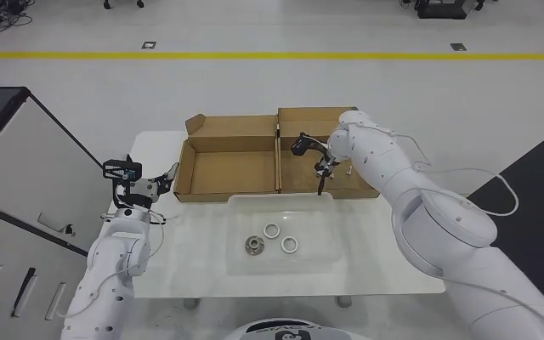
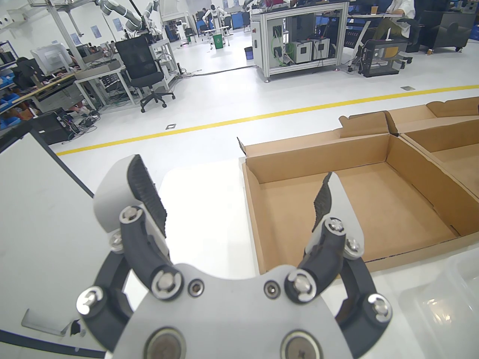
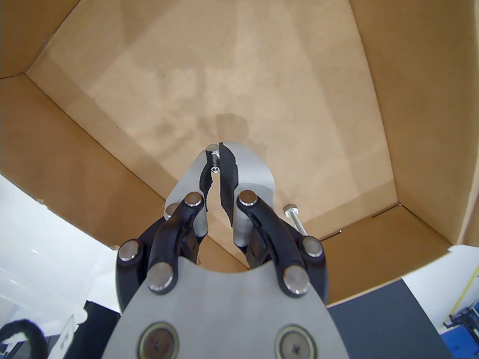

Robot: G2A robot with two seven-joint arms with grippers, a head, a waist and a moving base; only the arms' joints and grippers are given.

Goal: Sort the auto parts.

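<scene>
Beyond the white table (image 1: 195,246) lie a yellow floor line (image 1: 255,55), a black office chair (image 2: 144,65), perhaps a green bin (image 2: 217,41).

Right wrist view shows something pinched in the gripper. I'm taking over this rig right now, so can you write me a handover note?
Right gripper: shut on a small silver threaded bolt, held above the floor of the right brown cardboard box.
Left gripper: open, holding nothing, beside the left brown cardboard box.
Done: one long silver hex-head bolt lies in the right box.
Left: release the held bolt. Two white rings and a grey metal flanged part are unsorted in the clear plastic tray.
</scene>
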